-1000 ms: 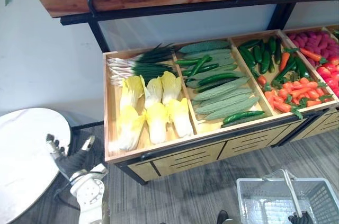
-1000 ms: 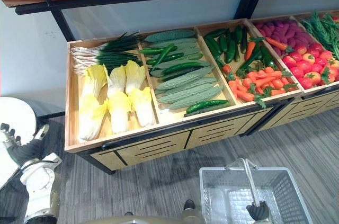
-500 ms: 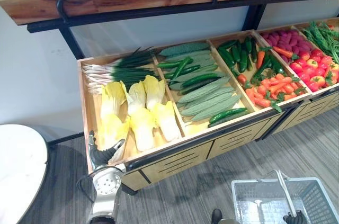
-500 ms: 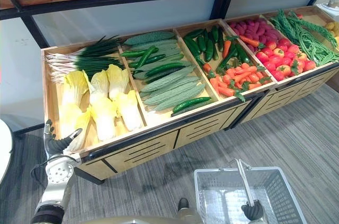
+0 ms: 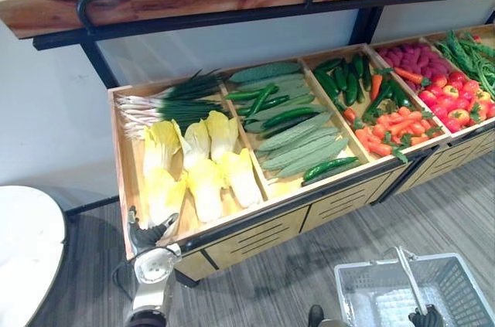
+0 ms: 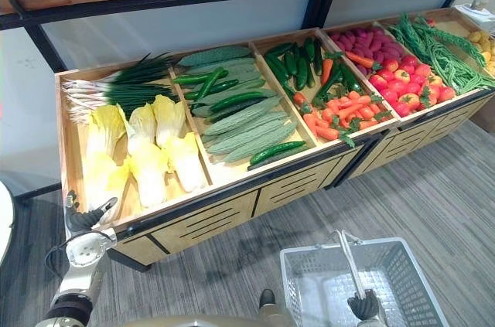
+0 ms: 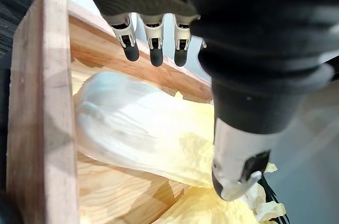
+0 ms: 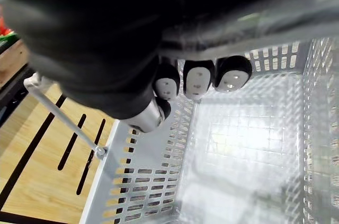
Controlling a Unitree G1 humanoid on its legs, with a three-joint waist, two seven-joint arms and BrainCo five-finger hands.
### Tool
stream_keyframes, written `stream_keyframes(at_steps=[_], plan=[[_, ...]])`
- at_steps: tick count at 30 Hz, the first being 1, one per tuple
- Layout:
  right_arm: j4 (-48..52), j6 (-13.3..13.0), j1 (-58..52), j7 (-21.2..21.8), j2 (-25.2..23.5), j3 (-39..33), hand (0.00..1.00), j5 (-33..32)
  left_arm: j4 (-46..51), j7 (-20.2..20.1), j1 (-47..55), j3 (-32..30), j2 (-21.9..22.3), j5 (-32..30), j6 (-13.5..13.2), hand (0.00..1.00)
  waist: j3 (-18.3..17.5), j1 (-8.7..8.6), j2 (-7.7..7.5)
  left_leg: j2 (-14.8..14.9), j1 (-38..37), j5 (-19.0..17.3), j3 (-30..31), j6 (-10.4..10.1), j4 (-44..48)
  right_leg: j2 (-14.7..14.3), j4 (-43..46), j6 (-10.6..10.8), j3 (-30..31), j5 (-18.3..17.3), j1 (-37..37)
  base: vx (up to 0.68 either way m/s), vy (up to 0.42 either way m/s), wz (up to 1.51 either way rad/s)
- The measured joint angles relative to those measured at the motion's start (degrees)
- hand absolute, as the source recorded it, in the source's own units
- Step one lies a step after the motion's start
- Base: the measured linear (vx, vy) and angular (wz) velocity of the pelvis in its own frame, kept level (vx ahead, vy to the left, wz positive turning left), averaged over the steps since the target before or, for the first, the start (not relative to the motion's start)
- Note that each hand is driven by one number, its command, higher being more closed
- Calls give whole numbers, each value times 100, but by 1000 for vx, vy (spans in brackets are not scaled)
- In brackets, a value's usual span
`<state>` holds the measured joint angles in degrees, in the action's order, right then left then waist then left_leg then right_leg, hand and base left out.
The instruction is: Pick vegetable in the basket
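Crated cabbages point(image 5: 205, 176); basket point(image 5: 363, 290) in right hand point(image 5: 426, 317)

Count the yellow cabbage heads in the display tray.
6 cabbage heads, all in the leftmost compartment: three in the back row by the green onions, three in front. None looks hidden.

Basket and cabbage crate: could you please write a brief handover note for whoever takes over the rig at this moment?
Left hand: open, fingers straight, poised over a cabbage at the front left corner of the wooden crate; nothing grasped.
Right hand: shut on the handle of the grey basket, which is empty.
Done: basket in hand, left hand brought to the cabbages.
Left: close on a cabbage, lift it out of the crate and set it in the basket.
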<state>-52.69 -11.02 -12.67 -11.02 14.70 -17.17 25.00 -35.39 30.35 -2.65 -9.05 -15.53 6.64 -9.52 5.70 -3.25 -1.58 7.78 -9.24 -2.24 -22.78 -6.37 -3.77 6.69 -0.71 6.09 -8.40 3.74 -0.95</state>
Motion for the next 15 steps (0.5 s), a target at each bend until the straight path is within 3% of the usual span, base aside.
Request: stream_keyframes(at_steps=[5,15], plan=[[0,0,3,-14,0,30,100,-1,-181,29,-117,-3,-7,-95,284,0,2,0,-3,5,7,-5,-19,-7,-2,-12,-2,0,23,0,-29,2,-4,-1],[0,0,22,2,55,157,100,-4,-663,-347,-507,90,-335,-339,965,0,12,-11,2,27,4,-92,-157,-20,77,-44,15,0,159,2,-79,-1,-14,-7]])
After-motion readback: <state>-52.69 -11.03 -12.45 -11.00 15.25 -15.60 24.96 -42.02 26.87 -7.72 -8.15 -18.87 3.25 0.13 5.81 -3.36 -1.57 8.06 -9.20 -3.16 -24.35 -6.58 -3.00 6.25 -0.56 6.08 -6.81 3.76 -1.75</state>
